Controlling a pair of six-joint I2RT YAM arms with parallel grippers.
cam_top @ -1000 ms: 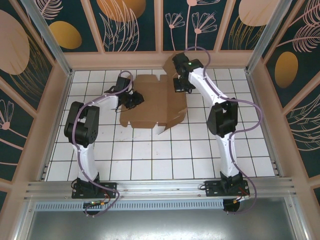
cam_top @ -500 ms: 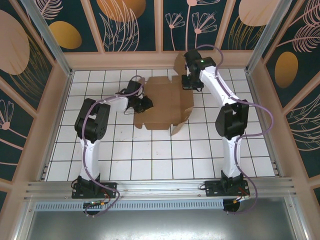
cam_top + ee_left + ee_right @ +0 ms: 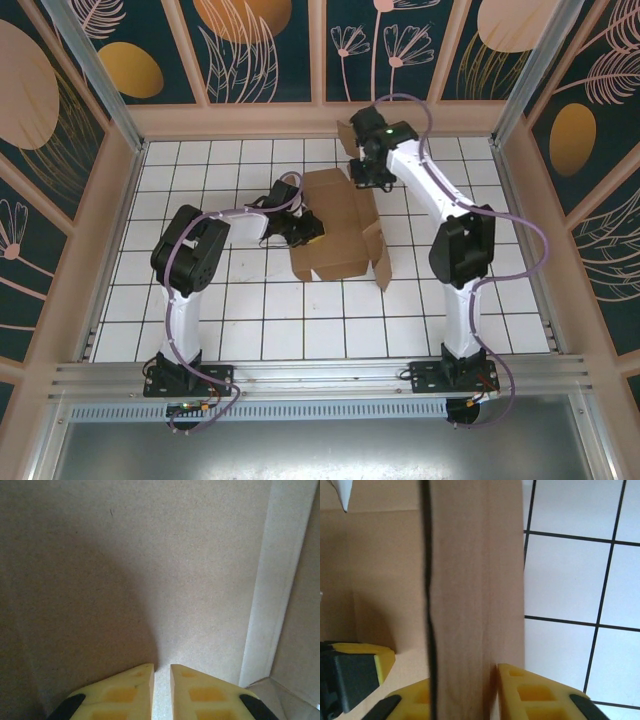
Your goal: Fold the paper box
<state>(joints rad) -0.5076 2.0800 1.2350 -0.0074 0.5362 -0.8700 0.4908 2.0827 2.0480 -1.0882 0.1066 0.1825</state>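
No readable text, label, brand, number or sign appears on any surface: the paper box (image 3: 338, 225) is plain brown cardboard, and the tiled worktop (image 3: 300, 320) carries only grid lines.

Overhead view from behind, 2 wrist views pressed close, perhaps sharing the paper box (image 3: 338, 225).

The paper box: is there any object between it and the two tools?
Nothing visible. The left tool is directly at the paper box, its fingers nearly closed against the cardboard. The right tool has a raised flap of the box between its fingers.
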